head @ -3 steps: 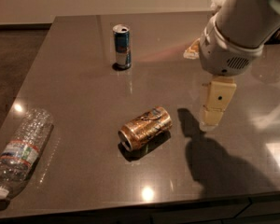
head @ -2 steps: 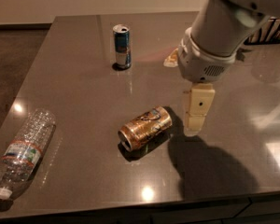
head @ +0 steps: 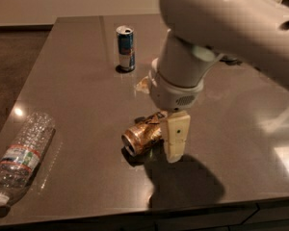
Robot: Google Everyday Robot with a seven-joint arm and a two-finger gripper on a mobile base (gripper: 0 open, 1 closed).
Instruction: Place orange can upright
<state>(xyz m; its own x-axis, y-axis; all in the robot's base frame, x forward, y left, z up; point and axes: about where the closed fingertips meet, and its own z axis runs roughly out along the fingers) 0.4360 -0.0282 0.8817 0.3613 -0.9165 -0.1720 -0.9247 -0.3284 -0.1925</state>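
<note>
Smooth, glossy grey-brown tabletop (head: 77, 85), bright with reflections. At centre, shiny orange-gold metal can (head: 140, 136); just right of it, matt cream plastic gripper (head: 170, 150). Lower left, clear ribbed plastic bottle (head: 23, 150). Upper centre, gleaming blue and silver metal can (head: 125, 48).

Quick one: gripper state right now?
Gripper: down at the orange can, which lies on its side; it is open.
</note>
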